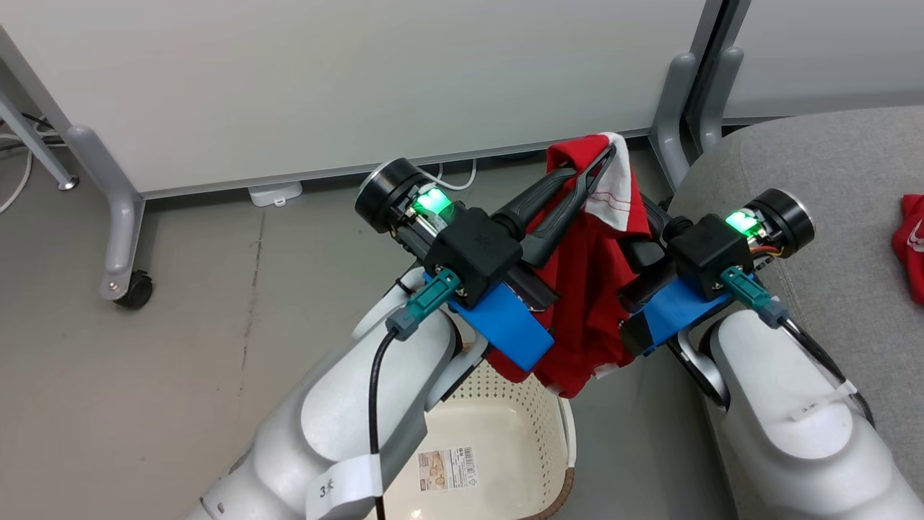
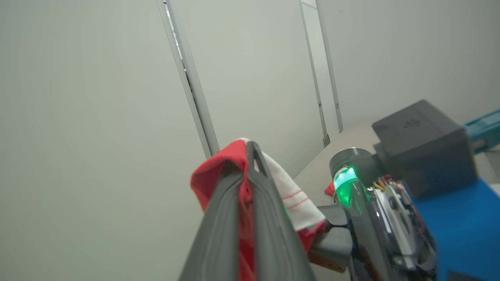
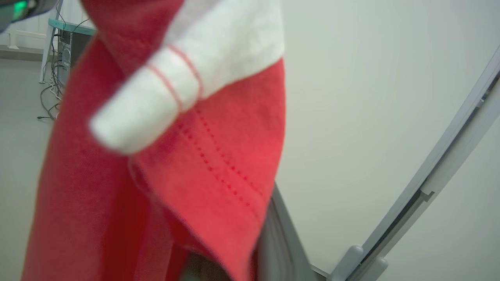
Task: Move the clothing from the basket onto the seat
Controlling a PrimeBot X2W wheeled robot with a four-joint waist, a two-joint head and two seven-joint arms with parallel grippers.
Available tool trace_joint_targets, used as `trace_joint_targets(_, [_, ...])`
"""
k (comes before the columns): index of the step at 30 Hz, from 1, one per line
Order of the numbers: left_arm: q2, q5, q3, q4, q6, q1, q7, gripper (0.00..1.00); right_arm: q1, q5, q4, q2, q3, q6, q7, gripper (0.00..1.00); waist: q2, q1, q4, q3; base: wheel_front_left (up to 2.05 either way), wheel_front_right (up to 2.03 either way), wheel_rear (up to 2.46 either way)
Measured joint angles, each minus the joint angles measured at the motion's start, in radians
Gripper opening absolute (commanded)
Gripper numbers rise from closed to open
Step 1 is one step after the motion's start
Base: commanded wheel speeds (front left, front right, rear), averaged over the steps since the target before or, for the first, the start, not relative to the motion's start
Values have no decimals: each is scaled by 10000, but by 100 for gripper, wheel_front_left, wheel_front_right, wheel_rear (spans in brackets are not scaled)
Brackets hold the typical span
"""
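A red garment [image 1: 585,289] with a white striped cuff [image 1: 613,191] hangs in the air above the cream perforated basket [image 1: 520,393], and my left gripper [image 1: 605,160] is shut on its top. In the left wrist view the two fingers [image 2: 269,218] press together on the red cloth [image 2: 218,168]. My right gripper [image 1: 634,271] reaches into the hanging garment from the right, its fingertips hidden behind the cloth. In the right wrist view the garment [image 3: 117,195] covers all but one grey finger [image 3: 279,238]. A second red garment [image 1: 911,245] lies on the grey seat [image 1: 808,166].
White partition panels [image 1: 361,79] on grey feet with a caster [image 1: 133,289] stand close behind the raised garment. Grey floor [image 1: 180,347] spreads to the left, with cables at the far left edge. The basket bears a barcode label [image 1: 447,469].
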Motion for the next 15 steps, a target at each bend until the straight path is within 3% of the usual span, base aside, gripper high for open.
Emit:
trace_joint_targets(9, [-4, 17, 21, 109, 0, 0, 0, 0, 66, 157, -6, 105, -330, 0, 0, 0, 0, 0, -48, 125, 0, 0, 0])
trace_joint_targets(10, [-4, 17, 25, 159, 0, 2, 0, 36, 80, 167, -6, 119, -385, 0, 0, 0, 0, 0, -54, 151, 0, 0, 0])
trace_joint_targets(11, [-2, 17, 29, 190, 2, 3, 0, 96, 99, 184, -6, 134, -453, 0, 0, 0, 0, 0, -60, 185, 0, 0, 0])
trace_joint_targets(15, [-4, 17, 35, 221, 38, 8, 0, 100, 113, 253, 0, 153, -748, 0, 0, 0, 0, 0, -78, 343, 0, 0, 0])
